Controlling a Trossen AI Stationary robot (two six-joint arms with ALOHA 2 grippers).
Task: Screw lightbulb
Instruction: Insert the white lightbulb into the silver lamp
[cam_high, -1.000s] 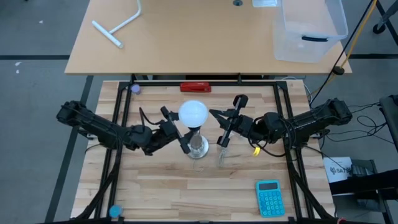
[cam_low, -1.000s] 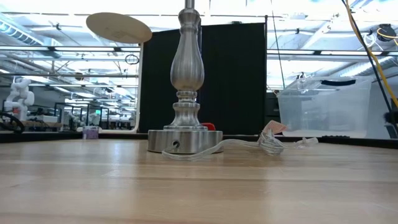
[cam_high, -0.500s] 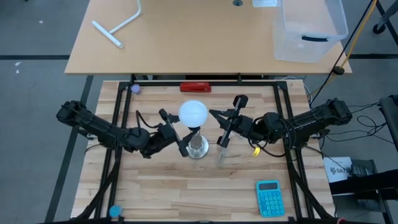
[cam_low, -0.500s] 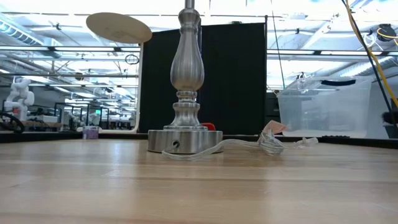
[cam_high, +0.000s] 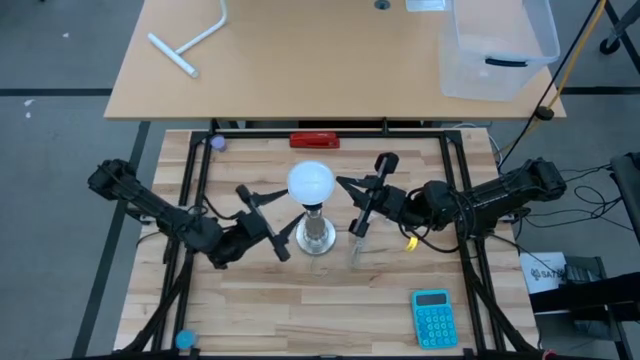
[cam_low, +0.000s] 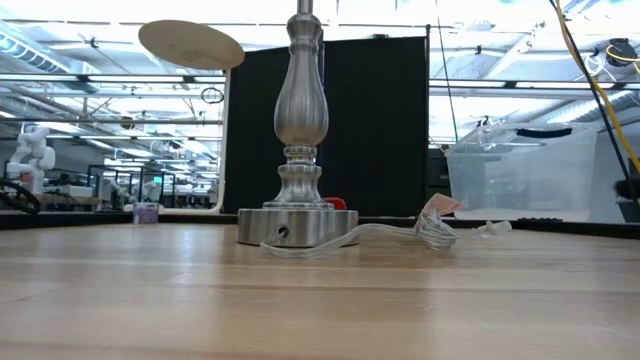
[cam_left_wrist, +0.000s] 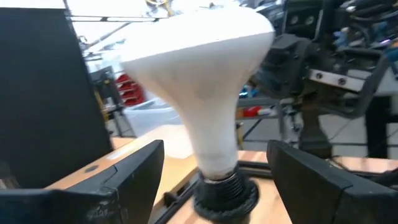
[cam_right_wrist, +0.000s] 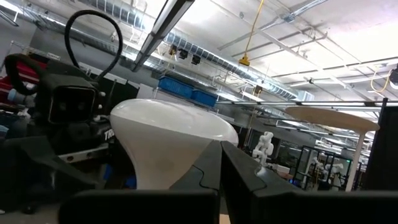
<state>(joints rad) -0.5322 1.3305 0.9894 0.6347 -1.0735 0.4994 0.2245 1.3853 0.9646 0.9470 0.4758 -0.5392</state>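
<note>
- Left gripper (cam_high: 268, 222): positioned left of the lamp stand (cam_high: 316, 236), jaws spread wide, nothing held; fingertips clear of the stand and of the bulb.
- Left wrist view: both dark fingers (cam_left_wrist: 118, 180) seen either side of the bulb's neck, apart from it, with open gaps on both sides.
- Lightbulb (cam_high: 311, 182): white domed head up, seated on top of the lamp stand at table centre; narrow silvery screw base entered in the black socket (cam_left_wrist: 226, 198), threads partly visible above the socket rim.
- Lamp stand: upright on the wooden table (cam_high: 300, 310); round silver foot flat on the surface, turned silver column (cam_low: 301, 100) rising out of the low view's top edge.
- Clear cord (cam_low: 400, 235): trailing from the foot toward the right along the table.
- Right gripper (cam_high: 362, 205): just right of the bulb, jaws fully closed, nothing held; not touching the bulb in the high view.
- Right wrist view: closed fingers (cam_right_wrist: 186, 199) in the foreground, bulb head (cam_right_wrist: 173, 134) beyond them.
- Red bar (cam_high: 314, 141): at the far edge of the table, behind the stand.
- Blue calculator (cam_high: 433, 318): near right corner of the table, well apart from both grippers.
- Clear plastic bin (cam_high: 497, 45): on the far tan table, right side.
</note>
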